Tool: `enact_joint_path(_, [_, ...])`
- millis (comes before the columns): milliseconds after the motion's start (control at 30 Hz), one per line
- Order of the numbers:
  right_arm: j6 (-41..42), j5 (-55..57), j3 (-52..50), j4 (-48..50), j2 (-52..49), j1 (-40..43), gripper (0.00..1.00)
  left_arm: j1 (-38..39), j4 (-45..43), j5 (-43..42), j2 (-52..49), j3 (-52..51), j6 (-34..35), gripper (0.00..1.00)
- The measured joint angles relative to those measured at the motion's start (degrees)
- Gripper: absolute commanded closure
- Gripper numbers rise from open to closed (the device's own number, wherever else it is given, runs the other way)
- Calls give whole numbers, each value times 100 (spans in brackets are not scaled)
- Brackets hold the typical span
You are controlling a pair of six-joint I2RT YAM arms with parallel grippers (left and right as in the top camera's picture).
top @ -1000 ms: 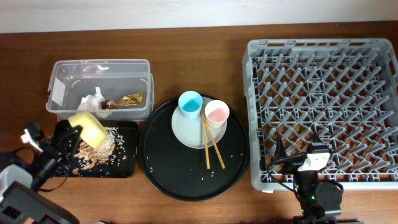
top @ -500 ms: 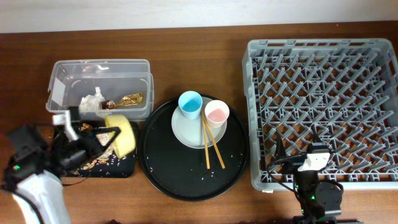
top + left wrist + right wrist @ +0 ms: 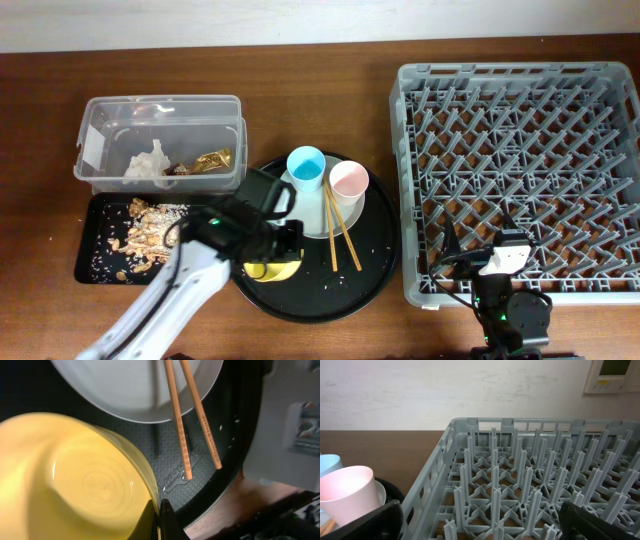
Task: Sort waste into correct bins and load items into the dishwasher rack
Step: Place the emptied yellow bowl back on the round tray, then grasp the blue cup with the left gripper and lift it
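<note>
My left gripper (image 3: 272, 250) is shut on the rim of the yellow bowl (image 3: 270, 268), holding it over the front left of the round black tray. In the left wrist view the fingers (image 3: 159, 517) pinch the bowl (image 3: 75, 480), with the plate (image 3: 135, 385) and chopsticks (image 3: 192, 435) beyond. The blue cup (image 3: 306, 167), pink cup (image 3: 349, 182) and chopsticks (image 3: 342, 235) rest on the grey-green plate (image 3: 298, 215). Napkin (image 3: 148, 162) and gold foil (image 3: 212, 158) lie in the clear tub (image 3: 95, 110). Food scraps (image 3: 150, 225) lie in the black rectangular tray (image 3: 92, 262). My right gripper (image 3: 482, 245) is open and empty at the front edge of the rack (image 3: 520, 170).
The round black tray (image 3: 370, 275) carries scattered rice grains between the bins and the rack. The right wrist view shows the rack's pegs (image 3: 520, 475), the pink cup (image 3: 345, 490) at left and the open fingers (image 3: 480, 525). A wall lies behind the table.
My left arm has swung right from the black rectangular tray to the round tray, carrying the yellow bowl. The scraps now lie uncovered in the rectangular tray. The right arm has not moved.
</note>
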State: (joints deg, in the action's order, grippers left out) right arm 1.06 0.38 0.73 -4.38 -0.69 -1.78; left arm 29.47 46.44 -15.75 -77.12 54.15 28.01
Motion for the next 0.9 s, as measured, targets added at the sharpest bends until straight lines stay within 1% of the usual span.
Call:
enact_joint_path(67, [0,2,0,0,0,0,2,260,-63,20,-415,0,35,99])
enact_joint_path(100, [0,2,0,0,0,0,2,352,-76,22,-592,0,37,88])
enact_joint_path(133, [0,2,0,0,0,0,2,426,-107,22,-745,0,48,60])
enact_joint_path(167, [-2,2,0,0,0,0,2,461,-144,28,-807,0,68,38])
enact_joint_path(200, [-2,2,0,0,0,0,2,503,-151,76,-942,0,79,35])
enact_joint_path(333, [-2,2,0,0,0,0,2,503,-107,223,-994,55,76,34])
enact_joint_path(400, [0,7,0,2,0,0,1,503,546,385,-1036,909,-85,34])
enact_joint_path(467, [0,2,0,7,0,0,2,509,1311,981,-1029,2151,-162,33])
enact_joint_path(533, [-2,2,0,4,0,0,2,439,1681,1331,-992,2903,-286,33])
enact_joint_path(600, [-2,2,0,9,0,0,2,26,1939,1488,-933,3355,-433,33])
enact_joint_path(667, [-2,0,0,4,0,0,1,-748,2017,1231,-798,3381,-619,33])
enact_joint_path(700, [0,-2,92,-170,0,0,2,-1143,2050,1084,-728,3383,-688,33])
enact_joint_path(733, [57,-13,389,-597,-15,0,2,-1456,2098,953,-682,3383,-745,32])
enact_joint_path(767, [184,-31,767,-754,-87,-2,2,-1652,2129,881,-675,3383,-752,2])
enact_joint_path(833, [306,-164,1515,-1075,-444,0,2,-1921,2131,815,-671,3388,-793,1])
enact_joint_path(900, [367,-481,2850,-1753,-1307,-2,2,-2026,2201,800,-669,3401,-798,1])
